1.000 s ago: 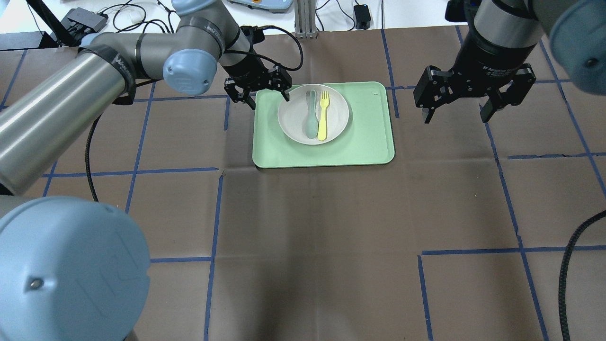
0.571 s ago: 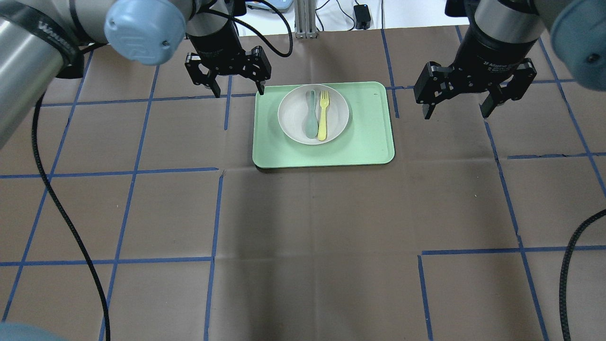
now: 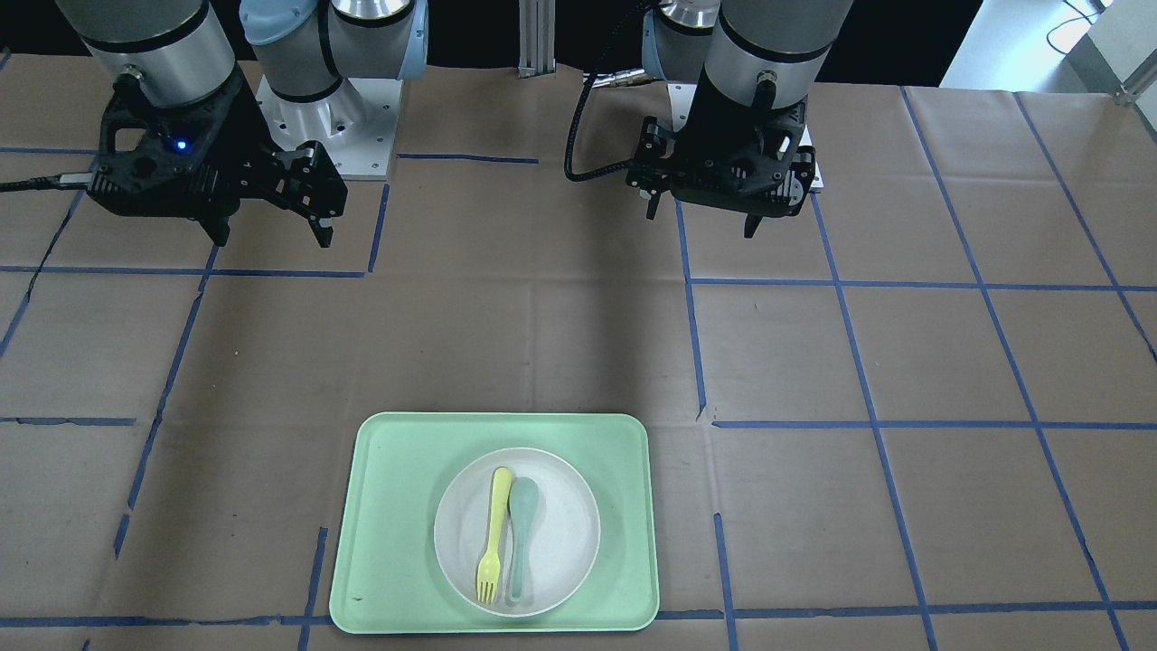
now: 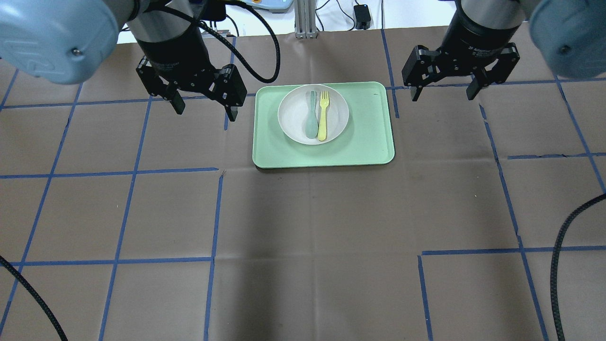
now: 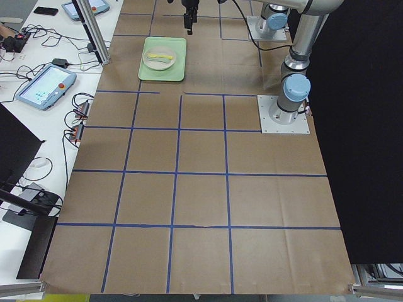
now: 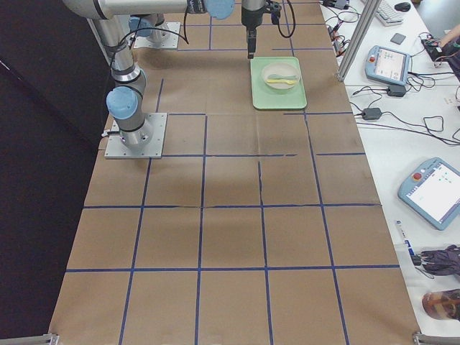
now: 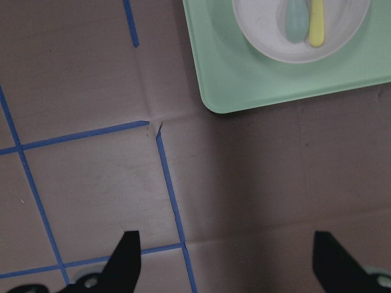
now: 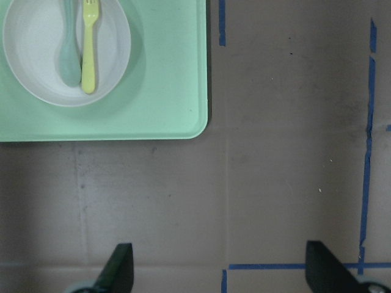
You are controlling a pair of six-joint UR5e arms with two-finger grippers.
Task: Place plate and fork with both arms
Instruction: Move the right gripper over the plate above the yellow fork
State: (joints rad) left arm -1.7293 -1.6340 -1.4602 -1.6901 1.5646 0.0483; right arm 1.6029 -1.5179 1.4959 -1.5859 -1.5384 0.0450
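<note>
While fork (image 4: pixel 323 116) rests in plate (image 4: pixel 293 121) beside spoon (image 4: pixel 310 118), on tray (image 4: pixel 369 139), I log left arm (image 4: pixel 170 47), right arm (image 4: pixel 483 28) flanking for likely two-sided reach; both jaws spread, empty.

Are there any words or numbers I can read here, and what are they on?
White print on the black wrist above the right gripper: too blurred to read.
Screen of the teach pendant: too small to read.
On the plate, fork and tray: no writing.

One plate (image 4: pixel 292 118), one fork (image 4: pixel 323 117), one spoon (image 4: pixel 311 122), one tray (image 4: pixel 365 137)
</note>
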